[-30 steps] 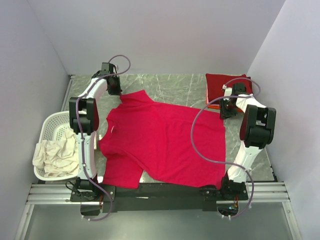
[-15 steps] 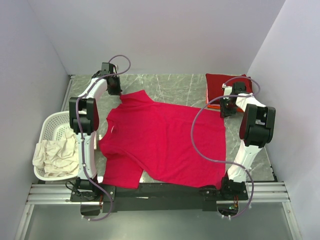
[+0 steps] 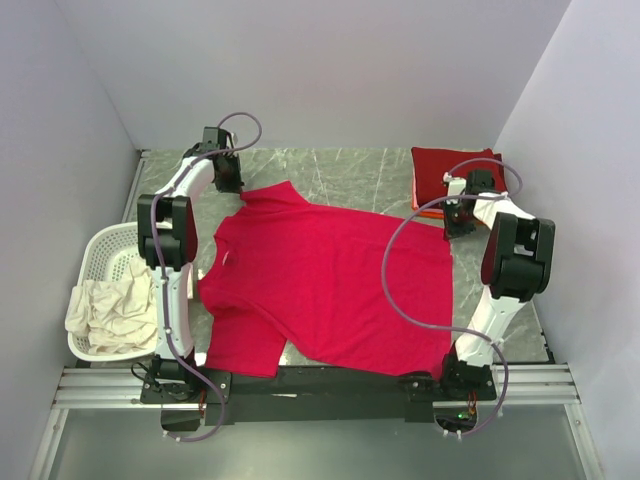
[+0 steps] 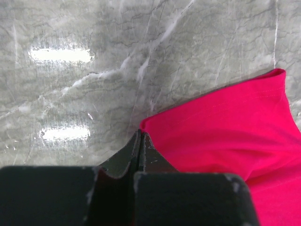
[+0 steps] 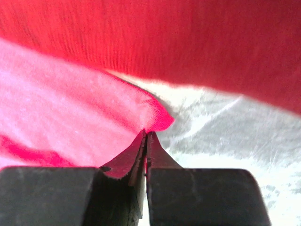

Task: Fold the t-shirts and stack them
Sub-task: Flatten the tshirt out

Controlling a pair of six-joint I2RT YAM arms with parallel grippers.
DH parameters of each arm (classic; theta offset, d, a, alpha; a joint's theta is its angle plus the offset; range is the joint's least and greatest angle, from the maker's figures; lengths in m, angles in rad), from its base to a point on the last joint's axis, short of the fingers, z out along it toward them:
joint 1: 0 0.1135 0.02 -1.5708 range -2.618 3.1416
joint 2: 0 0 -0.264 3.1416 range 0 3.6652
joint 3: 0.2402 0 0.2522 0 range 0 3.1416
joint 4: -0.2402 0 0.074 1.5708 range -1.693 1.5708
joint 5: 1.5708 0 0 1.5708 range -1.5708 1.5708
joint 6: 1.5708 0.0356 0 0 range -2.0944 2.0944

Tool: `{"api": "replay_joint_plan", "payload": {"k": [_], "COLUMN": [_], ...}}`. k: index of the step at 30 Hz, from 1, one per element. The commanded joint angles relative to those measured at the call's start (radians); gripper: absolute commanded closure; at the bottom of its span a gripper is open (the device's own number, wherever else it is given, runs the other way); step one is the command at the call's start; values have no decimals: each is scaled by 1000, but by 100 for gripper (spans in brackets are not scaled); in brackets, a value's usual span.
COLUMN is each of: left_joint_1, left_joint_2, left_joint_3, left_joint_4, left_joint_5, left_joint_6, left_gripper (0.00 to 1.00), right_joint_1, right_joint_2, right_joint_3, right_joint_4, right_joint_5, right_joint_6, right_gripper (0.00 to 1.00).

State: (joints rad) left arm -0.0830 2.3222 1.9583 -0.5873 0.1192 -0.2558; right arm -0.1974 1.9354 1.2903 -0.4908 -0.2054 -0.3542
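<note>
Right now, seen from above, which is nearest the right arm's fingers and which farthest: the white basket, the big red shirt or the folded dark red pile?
1. The big red shirt: its corner meets the right arm's fingers.
2. The folded dark red pile: just beyond, far right corner.
3. The white basket: left edge.

left hand [image 4: 139, 134]: jaws together | right hand [image 5: 146, 134]: jaws together | arms: both extended forward
</note>
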Motion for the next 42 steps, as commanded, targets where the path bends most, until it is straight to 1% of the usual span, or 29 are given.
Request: {"api": "replay_joint_plan", "payload": {"k": [1,5,6,9,11,13,14,15,17,22,29,34,36,37,38,40,41,42], "left_joint_1": [-1,-1,-1,2,3,3,3,3,3,5,5,5,5,5,5,5,5,5], "left_joint_2": [-83,-93,-99,-136,-161,-176,-181,-185,-196,-221,-230,-224,-221,-221,-221,-221,-219,-219], "left_joint_3": [-4,-13,-36,-93,-120,-140,-147,-156,-167,-208,-228,-220,-220,-220,-220,-220,-216,-216], "left_joint_4": [24,18,24,32,43,43,43,41,40,40,38,32,32,32,32,34,34,30], "left_joint_5": [20,8,5,5,5,10,11,13,11,11,23,28,28,31,31,33,36,39], "left_joint_6": [16,24,26,23,26,26,26,26,29,32,35,36,35,36,36,36,33,33], "left_gripper": [100,100,99,100,100,100,99,100,100,100,100,100,100,100,100,100,100,100], "right_joint_1": [-19,-25,-25,-25,-25,-27,-27,-28,-31,-31,-31,-31,-31,-31,-31,-31,-31,-31], "right_joint_2": [-38,-32,-47,-105,-128,-150,-153,-151,-139,-76,3,19,19,19,19,17,16,14], "right_joint_3": [-26,-16,-23,-83,-126,-141,-141,-137,-106,-33,24,33,32,33,35,32,30,29], "right_joint_4": [-44,-97,-107,-115,-98,-74,-66,-60,-55,-39,-28,-38,-43,-48,-52,-58,-60,-57], "right_joint_5": [1,-35,-45,-60,-51,-40,-32,-31,-32,-22,1,-8,-9,-11,-18,-23,-25,-28], "right_joint_6": [-17,-20,-23,-25,-23,-17,-14,-6,0,29,26,15,12,11,5,-3,-8,-9], "right_gripper": [97,96,96,96,94,81,71,68,64,61,48,50,55,58,65,73,80,84]}}
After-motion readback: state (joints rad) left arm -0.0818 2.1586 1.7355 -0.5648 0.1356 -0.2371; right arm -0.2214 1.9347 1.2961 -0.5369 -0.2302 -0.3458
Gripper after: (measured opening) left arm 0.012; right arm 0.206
